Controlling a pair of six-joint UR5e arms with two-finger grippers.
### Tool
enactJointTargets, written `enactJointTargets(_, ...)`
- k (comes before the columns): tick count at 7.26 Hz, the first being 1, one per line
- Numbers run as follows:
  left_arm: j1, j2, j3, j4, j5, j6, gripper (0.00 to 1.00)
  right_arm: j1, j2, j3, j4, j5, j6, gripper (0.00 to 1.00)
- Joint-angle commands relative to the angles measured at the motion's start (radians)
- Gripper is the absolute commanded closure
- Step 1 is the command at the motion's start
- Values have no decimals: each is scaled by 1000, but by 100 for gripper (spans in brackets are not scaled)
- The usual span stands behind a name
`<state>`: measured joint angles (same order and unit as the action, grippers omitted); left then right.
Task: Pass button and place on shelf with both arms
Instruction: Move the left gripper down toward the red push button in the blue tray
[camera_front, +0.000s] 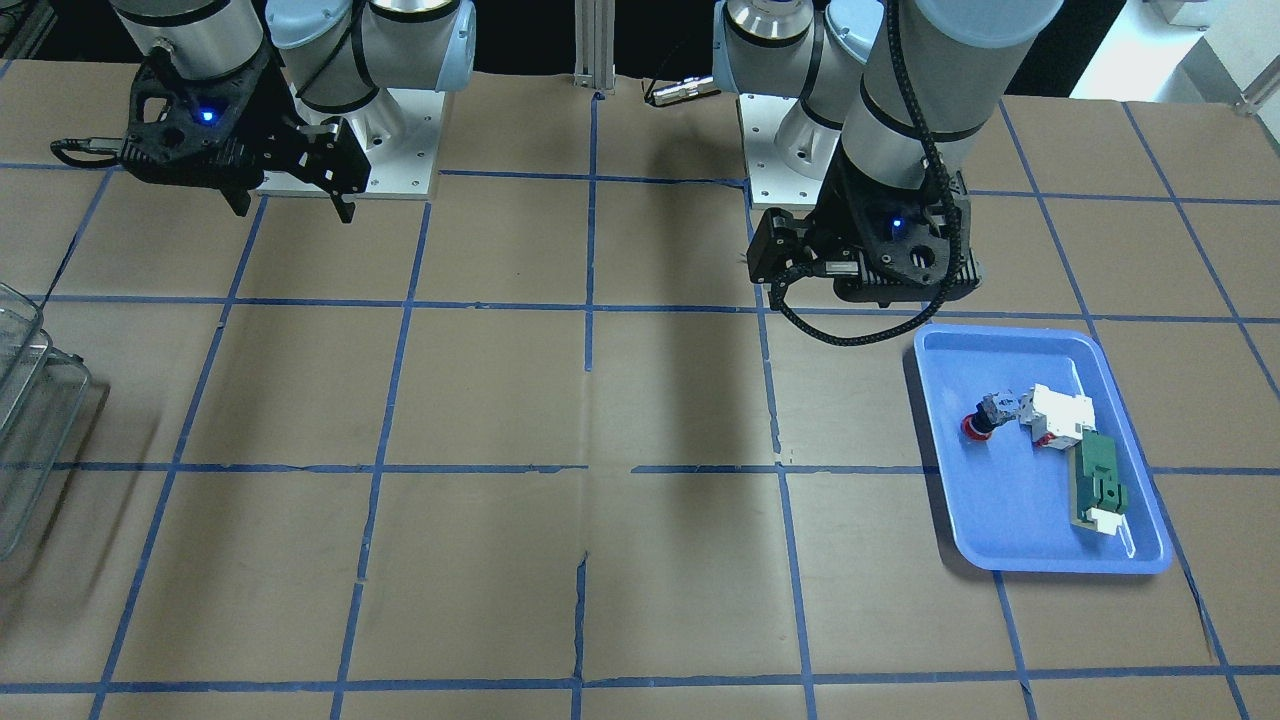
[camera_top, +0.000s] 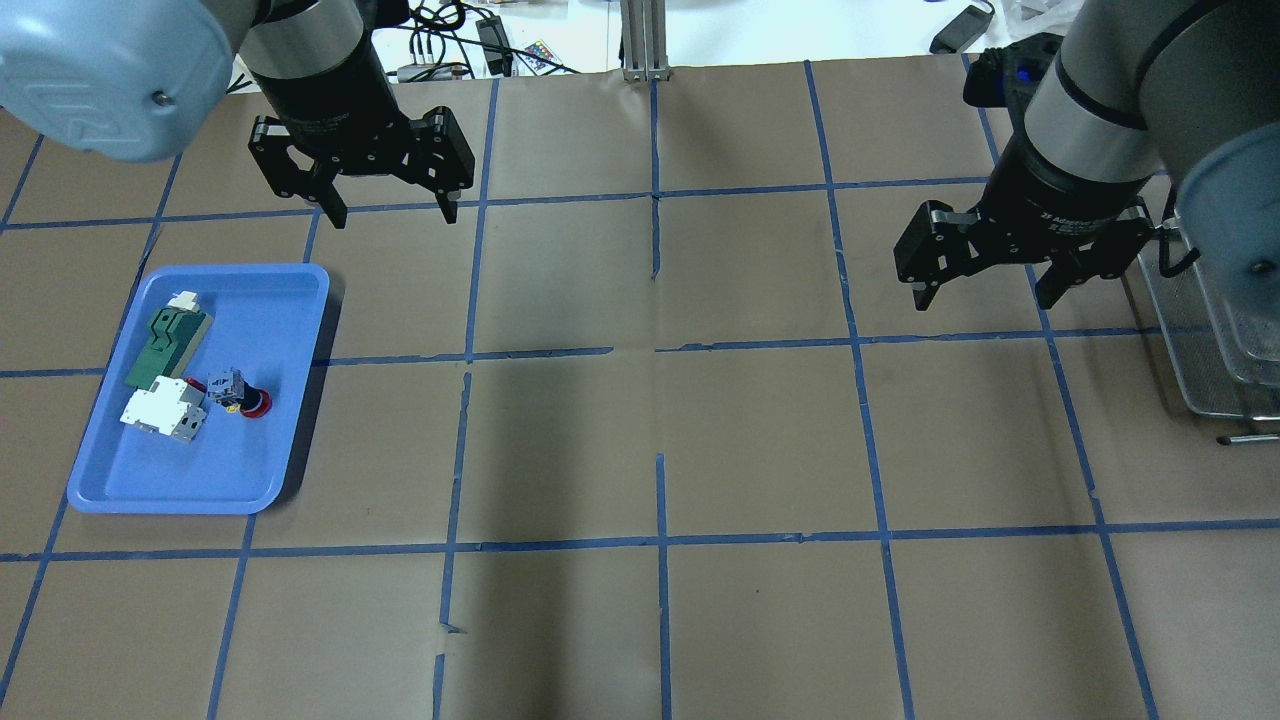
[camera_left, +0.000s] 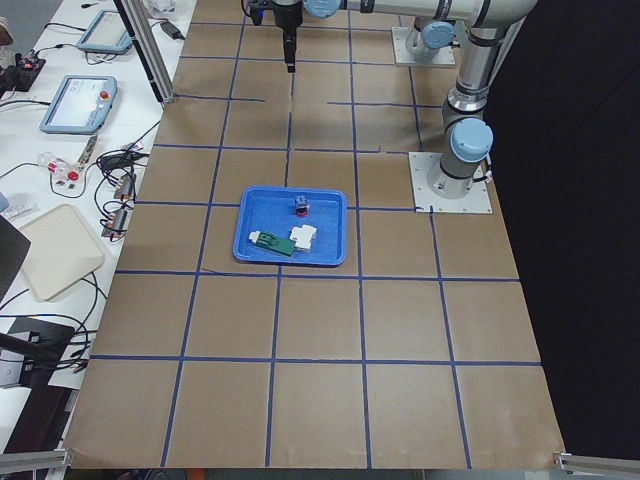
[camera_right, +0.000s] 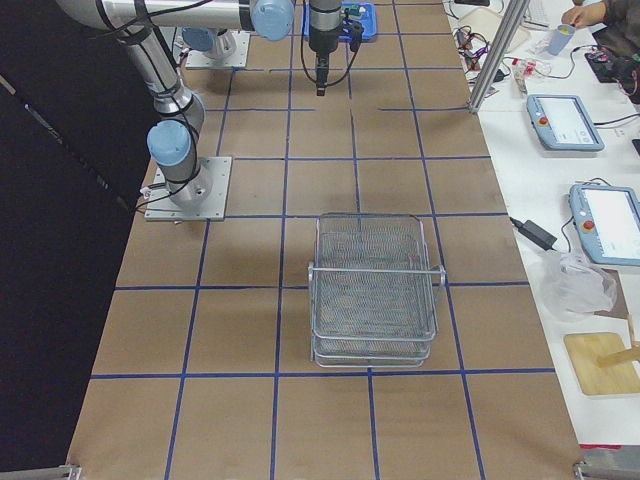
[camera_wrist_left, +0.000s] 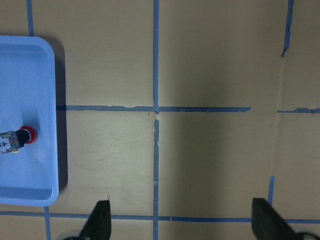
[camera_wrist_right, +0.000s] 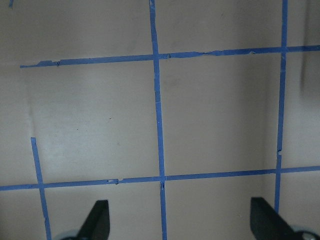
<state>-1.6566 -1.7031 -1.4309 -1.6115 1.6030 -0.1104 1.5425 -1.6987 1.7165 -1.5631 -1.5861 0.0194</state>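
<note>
Overhead exterior shows both grippers at once. The left gripper hangs at the upper left of the frame, up and to the right of the blue tray. The right gripper is at the right, beside the shelf, of which only a cut-off corner shows at the right edge. Both sets of fingers are spread wide and grasp nothing, over brown counter crossed by blue tape lines. The exterior right view gives the whole shelf, a tiered grey wire rack standing mid-frame, well apart from the right gripper near the top. The button stands upside down in the tray at the left of the overhead frame. Its round red cap faces down onto the tray's floor, and its grey-black body is just beside a white blocky part. A flat green part lies above that. The left wrist-mounted view catches only the red cap and some of the body at its left edge. The right wrist-mounted view has taped counter and dark fingertips at the bottom.
</note>
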Motion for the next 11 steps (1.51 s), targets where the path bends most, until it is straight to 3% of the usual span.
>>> enactJointTargets(1, 1, 2, -8, -2, -3, 8, 0, -1, -1, 0, 6, 0, 1, 0)
enactJointTargets(6, 41, 11, -13, 7, -9, 11, 0, -1, 1, 0, 1, 0, 1, 0)
enactJointTargets(11, 364, -107, -109, 24, 0, 150, 0, -2, 1, 0, 1, -2, -1, 0)
